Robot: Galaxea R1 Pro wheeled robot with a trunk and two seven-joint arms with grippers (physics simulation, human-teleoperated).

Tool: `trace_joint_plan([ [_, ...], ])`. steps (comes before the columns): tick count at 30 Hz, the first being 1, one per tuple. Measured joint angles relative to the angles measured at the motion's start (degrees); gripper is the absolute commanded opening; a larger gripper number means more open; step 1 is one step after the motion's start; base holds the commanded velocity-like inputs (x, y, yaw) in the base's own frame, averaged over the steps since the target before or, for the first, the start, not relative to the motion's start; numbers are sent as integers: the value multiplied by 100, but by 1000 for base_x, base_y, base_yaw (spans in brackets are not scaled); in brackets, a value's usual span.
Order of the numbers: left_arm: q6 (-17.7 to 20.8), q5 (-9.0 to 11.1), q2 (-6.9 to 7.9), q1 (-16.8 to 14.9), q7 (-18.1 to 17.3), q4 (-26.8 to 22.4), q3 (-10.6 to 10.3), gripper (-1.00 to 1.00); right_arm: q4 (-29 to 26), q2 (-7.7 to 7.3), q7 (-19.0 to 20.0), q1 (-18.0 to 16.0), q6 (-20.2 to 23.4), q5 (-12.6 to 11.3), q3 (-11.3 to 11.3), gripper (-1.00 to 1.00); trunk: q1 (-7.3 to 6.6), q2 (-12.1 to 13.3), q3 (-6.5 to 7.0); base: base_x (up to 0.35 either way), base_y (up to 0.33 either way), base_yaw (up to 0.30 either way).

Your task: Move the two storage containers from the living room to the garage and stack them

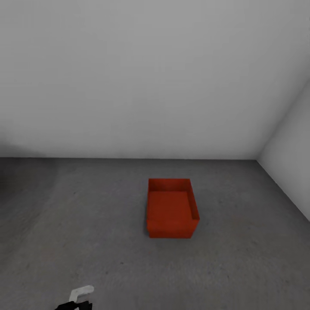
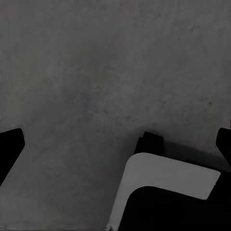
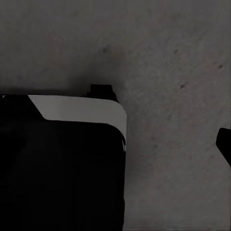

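One orange-red storage container (image 1: 171, 209) rests upright on the dark grey concrete floor (image 1: 86, 224) of the garage, a little right of centre in the head view, near the pale back wall. It is open-topped with nothing inside. Neither gripper is near it. In the left wrist view my left gripper (image 2: 118, 144) hangs open over bare concrete, its black fingertips (image 2: 10, 144) far apart at the frame's edges. My right gripper (image 3: 115, 144) is also open and empty: one black fingertip (image 3: 224, 144) shows at the frame's edge, and the other is lost against my dark base.
Plain grey walls meet in a corner (image 1: 257, 159) at the back right. A white and black part of my body (image 1: 81, 296) pokes in at the head view's lower edge. My white-trimmed black base (image 2: 168, 192) (image 3: 62, 159) sits under both wrists. Bare concrete surrounds the container.
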Motion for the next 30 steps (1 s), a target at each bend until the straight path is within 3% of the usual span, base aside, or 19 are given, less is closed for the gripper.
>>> trace_joint_plan([
  [9, -355, 6, -15, 472, -14, -1, -4, 100, 2, -22, 9, 316, -86, 26, 2, 100, 0, 0, 66, 0, 0, 0],
  [30, -459, -17, -23, 546, -7, -11, -5, 100, 5, -23, 125, 555, -157, 30, 2, 100, 0, 0, 256, 0, 0, 0],
])
